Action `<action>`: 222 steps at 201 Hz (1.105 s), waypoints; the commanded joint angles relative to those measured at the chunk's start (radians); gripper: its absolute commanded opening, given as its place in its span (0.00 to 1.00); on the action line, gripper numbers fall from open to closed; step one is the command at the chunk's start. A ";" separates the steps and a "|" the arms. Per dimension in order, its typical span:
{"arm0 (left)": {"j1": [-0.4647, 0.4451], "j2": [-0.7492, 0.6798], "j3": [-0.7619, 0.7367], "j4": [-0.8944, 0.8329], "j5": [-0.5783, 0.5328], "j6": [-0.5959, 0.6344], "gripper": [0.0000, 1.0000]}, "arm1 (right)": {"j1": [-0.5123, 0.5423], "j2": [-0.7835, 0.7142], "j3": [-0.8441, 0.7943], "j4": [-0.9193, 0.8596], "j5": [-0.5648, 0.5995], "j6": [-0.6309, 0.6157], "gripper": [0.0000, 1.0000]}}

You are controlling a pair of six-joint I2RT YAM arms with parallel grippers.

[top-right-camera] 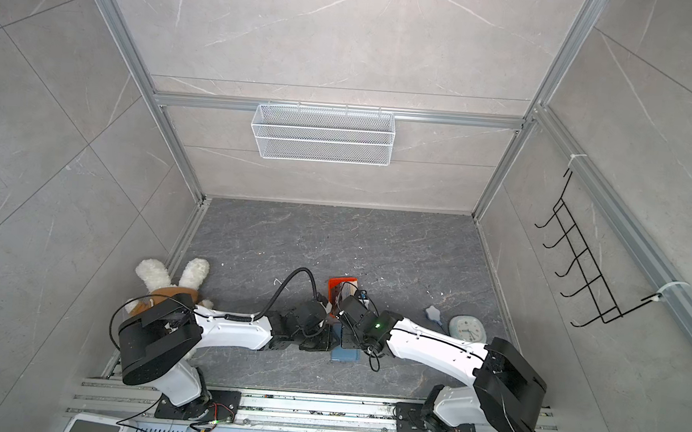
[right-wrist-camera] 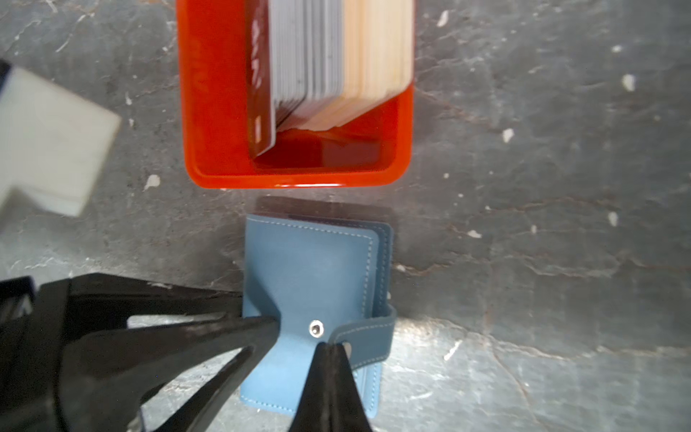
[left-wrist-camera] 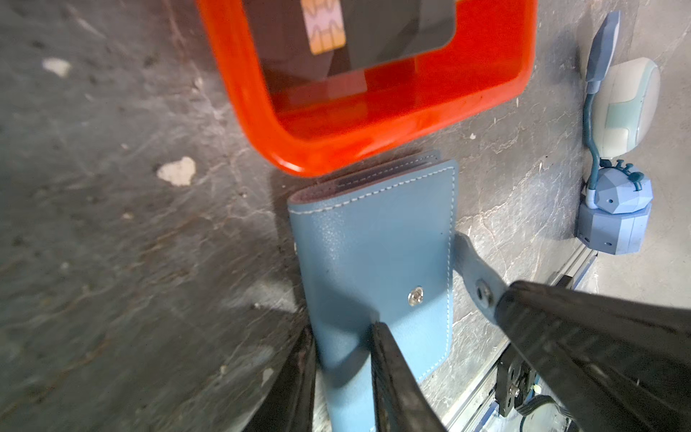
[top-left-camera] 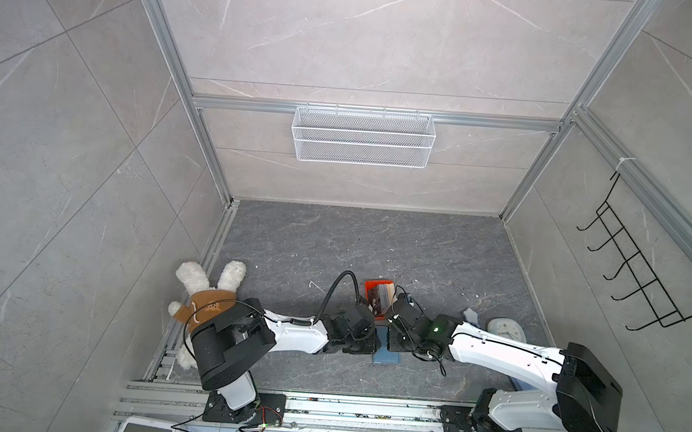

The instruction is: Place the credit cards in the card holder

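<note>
Your card holder [right-wrist-camera: 310,269] lies folded closed on the table surface [top-left-camera: 334,245]. It is nearer the front edge than the back, about midway between the left and right edges. In both top views the two wrists cover most of it, leaving a blue strip at its front.

Your left gripper [left-wrist-camera: 342,331] is set narrow and pinches the holder's spine side. The leather passes between its two fingers and dimples under the grip.

Your right gripper [right-wrist-camera: 331,349] has its jaws fully together on the snap tab [right-wrist-camera: 370,334]. The tab is off its stud [right-wrist-camera: 316,329] (the bare silver button shows plainly on the cover).

The credit cards [right-wrist-camera: 310,56] stand on edge in the orange tray [right-wrist-camera: 209,112], packed together and leaning to one side. The tray sits just behind the card holder, toward the back edge.

A plush rabbit [top-left-camera: 206,286] lies against the left edge. A small clock [top-left-camera: 507,330] rests near the right edge, well apart from the holder.
</note>
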 commanded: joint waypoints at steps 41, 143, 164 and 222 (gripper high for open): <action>-0.006 -0.009 -0.006 0.004 0.016 0.001 0.27 | 0.015 0.063 -0.002 0.036 -0.029 -0.017 0.02; -0.007 0.005 0.006 0.003 0.022 0.004 0.27 | 0.020 0.090 0.001 0.059 -0.046 -0.016 0.01; -0.007 0.005 0.005 0.003 0.021 0.004 0.27 | 0.023 0.094 0.000 0.064 -0.050 -0.014 0.01; -0.007 0.011 0.002 0.007 0.021 0.001 0.27 | 0.028 0.102 -0.010 0.068 -0.054 -0.002 0.01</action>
